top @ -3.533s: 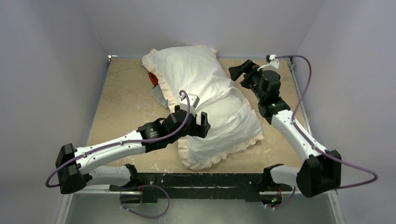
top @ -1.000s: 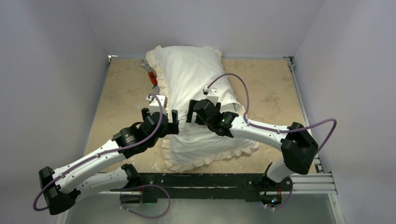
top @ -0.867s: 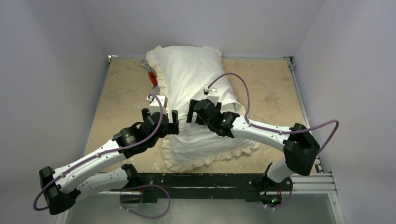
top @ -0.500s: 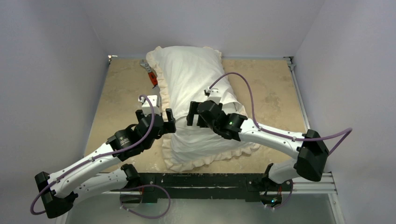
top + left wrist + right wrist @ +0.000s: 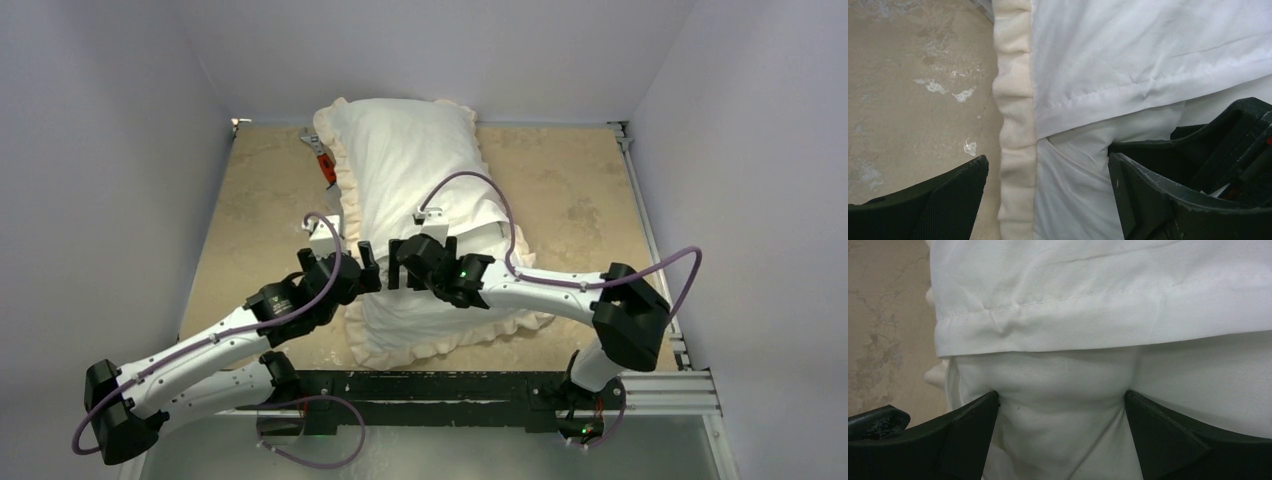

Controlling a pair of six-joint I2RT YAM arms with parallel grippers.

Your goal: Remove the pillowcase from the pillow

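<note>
The pillowcase (image 5: 415, 165) lies white side up on the table, its cream frill (image 5: 352, 205) along the edges. My left gripper (image 5: 368, 265) is open at its left edge, the jaws straddling the frill (image 5: 1015, 125) and white cloth below the overlapping hem (image 5: 1148, 55). My right gripper (image 5: 403, 262) is open just right of it, the fingertips (image 5: 970, 432) pressed into soft white cloth below the hem (image 5: 1098, 310). That bulging cloth (image 5: 1063, 410), with a faint dark speck, looks like the pillow in the opening. The right gripper also shows in the left wrist view (image 5: 1228, 145).
An orange-handled tool (image 5: 326, 166) lies on the beige table (image 5: 570, 190) by the pillowcase's left side. Grey walls close in the back and both sides. The two grippers are nearly touching. Purple cables loop above both wrists.
Over the last second my right gripper slid left and nearer along the hem, up against the left gripper. The left gripper shifted slightly left. The pillowcase has hardly moved.
</note>
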